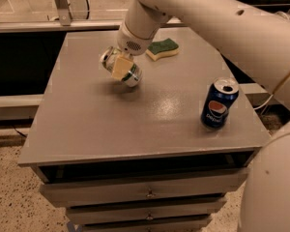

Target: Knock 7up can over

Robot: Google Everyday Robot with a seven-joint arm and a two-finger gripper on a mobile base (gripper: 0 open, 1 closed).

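The 7up can (132,75), silver with green markings, is tilted steeply, its silver top up and to the left, near the middle left of the grey table (96,115). My gripper (121,68) is opening around it, coming down from the upper right. One yellowish finger pad (119,67) lies across the can's near side; the other finger is hidden behind it. The can's lower end is at or just above the tabletop, and I cannot tell whether it touches.
A blue Pepsi can (218,104) stands upright near the table's right front edge. A green and yellow sponge (163,49) lies at the back, right of my gripper. My white arm (222,23) spans the upper right. Drawers (145,192) sit below the tabletop.
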